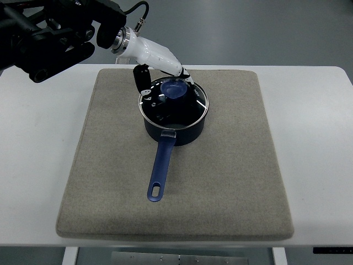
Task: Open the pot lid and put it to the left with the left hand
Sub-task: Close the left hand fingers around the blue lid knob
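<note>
Closest to us is the front edge of the white table [314,165], and on it a big grey felt mat [231,182] that takes up most of the top. The mat's nearest strip is bare, and there is wide free mat to the right of the pot and a fair strip to the left of it as well. White table shows as a border on both sides.

The dark blue saucepan [175,130] sits on the far half of the mat, a little left of centre, its long blue handle [160,171] pointing toward us with a hanging slot at the end. The glass lid [190,107] is still on the pan, steel rim all round, blue knob [175,89] near its far side. Through the glass the inside looks dark; I can't tell whether anything is in it.

The left hand [160,69] reaches in from the upper left on a black arm, white-shelled, its fingers wide open over the knob, a dark finger hanging just left of the rim.
</note>
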